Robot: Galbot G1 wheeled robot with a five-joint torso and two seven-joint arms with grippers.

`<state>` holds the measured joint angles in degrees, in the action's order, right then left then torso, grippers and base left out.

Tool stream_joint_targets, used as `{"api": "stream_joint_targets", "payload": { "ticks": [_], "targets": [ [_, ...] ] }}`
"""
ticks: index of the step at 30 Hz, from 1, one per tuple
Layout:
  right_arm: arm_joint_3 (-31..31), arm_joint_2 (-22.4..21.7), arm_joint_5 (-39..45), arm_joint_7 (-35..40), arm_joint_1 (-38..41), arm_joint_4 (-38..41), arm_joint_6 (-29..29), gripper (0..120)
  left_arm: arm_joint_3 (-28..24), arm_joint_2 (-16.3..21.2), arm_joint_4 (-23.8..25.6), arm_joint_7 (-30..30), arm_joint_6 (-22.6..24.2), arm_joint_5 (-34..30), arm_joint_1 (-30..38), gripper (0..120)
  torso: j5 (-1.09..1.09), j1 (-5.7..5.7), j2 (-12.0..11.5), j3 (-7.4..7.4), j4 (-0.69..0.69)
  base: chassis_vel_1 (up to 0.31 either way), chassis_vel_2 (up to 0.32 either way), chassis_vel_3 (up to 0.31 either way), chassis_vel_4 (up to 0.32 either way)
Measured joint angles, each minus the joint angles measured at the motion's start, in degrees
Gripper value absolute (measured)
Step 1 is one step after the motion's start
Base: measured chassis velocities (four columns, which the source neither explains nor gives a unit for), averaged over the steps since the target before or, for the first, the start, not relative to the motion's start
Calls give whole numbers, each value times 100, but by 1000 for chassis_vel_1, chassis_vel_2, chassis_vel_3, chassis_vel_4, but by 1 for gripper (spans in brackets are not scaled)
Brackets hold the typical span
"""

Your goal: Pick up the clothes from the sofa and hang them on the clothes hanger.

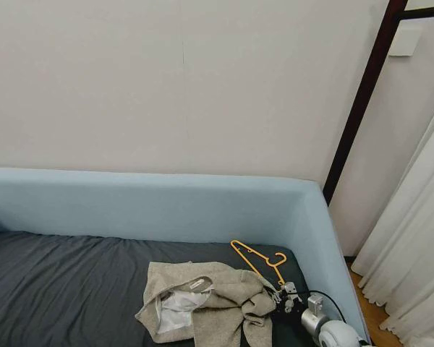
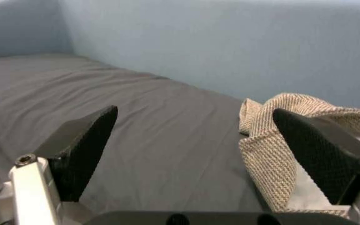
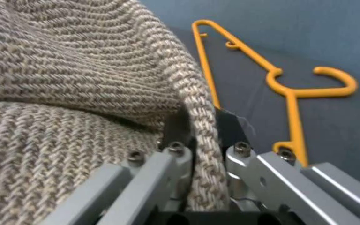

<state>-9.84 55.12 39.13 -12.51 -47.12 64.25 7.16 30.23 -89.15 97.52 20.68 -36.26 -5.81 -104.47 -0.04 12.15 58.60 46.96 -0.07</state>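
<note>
A beige knit sweater (image 1: 202, 303) lies crumpled on the dark sofa seat (image 1: 65, 282), a white lining showing at its left. An orange clothes hanger (image 1: 259, 262) lies partly under its far right side. My right gripper (image 1: 283, 298) is at the sweater's right edge; in the right wrist view the gripper (image 3: 200, 140) is shut on a fold of the sweater (image 3: 73, 93), with the hanger (image 3: 280, 89) just beyond. My left gripper (image 2: 198, 140) hangs open above the seat, the sweater (image 2: 273, 136) lying by one fingertip (image 2: 311, 150).
The sofa has a light blue backrest (image 1: 145, 206) and a right armrest (image 1: 325, 253). A white wall rises behind. A dark pole and white curtains (image 1: 419, 238) stand to the right, past the armrest.
</note>
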Motion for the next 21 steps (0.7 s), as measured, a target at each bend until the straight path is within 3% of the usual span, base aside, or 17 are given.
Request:
{"api": "stream_joint_targets", "payload": {
  "ticks": [4, 10, 13, 21],
  "targets": [
    [309, -163, -338, 254, -261, 401, -74, 26, -58, 296, -234, -6, 88, -42, 225, 98, -2, 0, 0, 0, -2, 0, 0, 0, 0],
    [707, -386, -513, 625, -623, 1097, -176, 44, -112, 591, -409, -22, 175, -199, 440, 98, -1, 0, 0, 0, -2, 0, 0, 0, 0],
    [977, -565, -399, 966, -1006, 2006, -425, 58, -148, 814, -546, -45, 219, -298, 590, 98, -3, 0, 0, 0, -1, 0, 0, 0, 0],
    [1228, -614, -261, 1336, -1526, 3148, -838, 86, -325, 1368, -797, -220, 390, -509, 967, 98, -2, 0, 0, 0, 1, 0, 0, 0, 0]
  ]
}}
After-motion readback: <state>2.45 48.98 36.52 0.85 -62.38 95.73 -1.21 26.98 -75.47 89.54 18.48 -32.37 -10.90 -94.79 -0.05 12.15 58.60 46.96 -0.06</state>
